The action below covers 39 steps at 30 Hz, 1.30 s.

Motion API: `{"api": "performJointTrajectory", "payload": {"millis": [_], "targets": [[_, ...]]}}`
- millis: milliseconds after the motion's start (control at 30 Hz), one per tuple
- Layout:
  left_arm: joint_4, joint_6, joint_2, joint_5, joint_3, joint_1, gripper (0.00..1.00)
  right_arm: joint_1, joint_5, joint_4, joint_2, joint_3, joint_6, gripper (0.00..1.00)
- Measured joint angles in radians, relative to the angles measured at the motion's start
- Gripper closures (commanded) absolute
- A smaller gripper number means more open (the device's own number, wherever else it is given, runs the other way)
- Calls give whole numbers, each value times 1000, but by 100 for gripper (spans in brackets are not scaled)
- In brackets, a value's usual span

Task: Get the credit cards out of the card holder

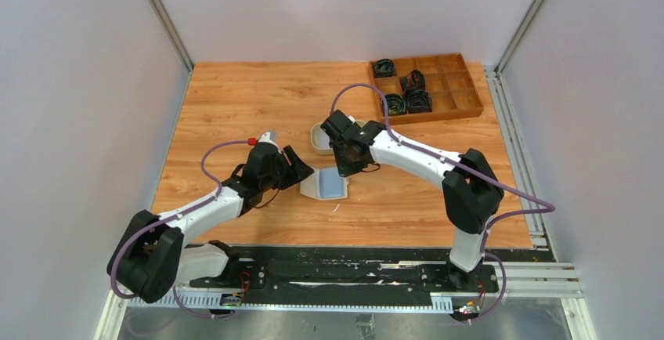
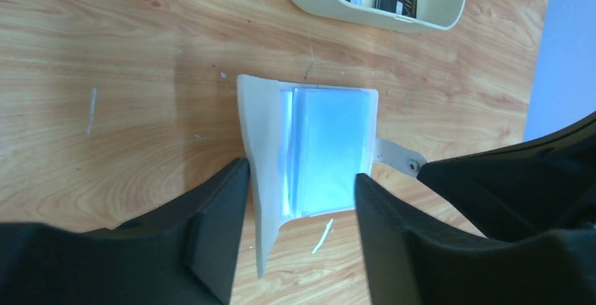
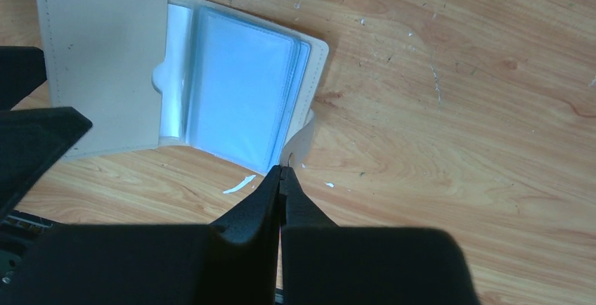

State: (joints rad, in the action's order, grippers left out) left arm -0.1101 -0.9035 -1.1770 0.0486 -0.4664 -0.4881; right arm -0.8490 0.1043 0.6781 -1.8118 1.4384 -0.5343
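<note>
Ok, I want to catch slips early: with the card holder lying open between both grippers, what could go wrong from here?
1. The left gripper stands open around the card holder, so nothing visibly pins it; it may slide or fold shut.
2. The right gripper is shut at the snap tab; whether it grips it is unclear, and a tug could drag the holder.
</note>
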Motion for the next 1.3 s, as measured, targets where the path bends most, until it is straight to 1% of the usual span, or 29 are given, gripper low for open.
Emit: {"api": "performJointTrajectory", "payload": {"millis": [67,167,500,633,867,1100,1300], "targets": [[0,-18,-18,8,-13,-8,33,7,-3,-5,0,-2,6,100],[1,-33,-33,23,-29,-19,31,15,-8,-7,0,-6,12,100],[0,-98,-41,47,-92,-48,29,40,-33,-35,4,-37,23,100],[-13,-127,-69,48,-101,-57,29,46,-36,-48,15,-55,23,100],[-58,-198,-159,48,-105,-95,29,63,-61,-119,95,-160,22,100],[-81,-253,-261,39,-160,-137,31,72,-110,-217,184,-260,23,100],[-88,-272,-267,20,-214,-153,31,92,-156,-279,219,-325,23,100]]}}
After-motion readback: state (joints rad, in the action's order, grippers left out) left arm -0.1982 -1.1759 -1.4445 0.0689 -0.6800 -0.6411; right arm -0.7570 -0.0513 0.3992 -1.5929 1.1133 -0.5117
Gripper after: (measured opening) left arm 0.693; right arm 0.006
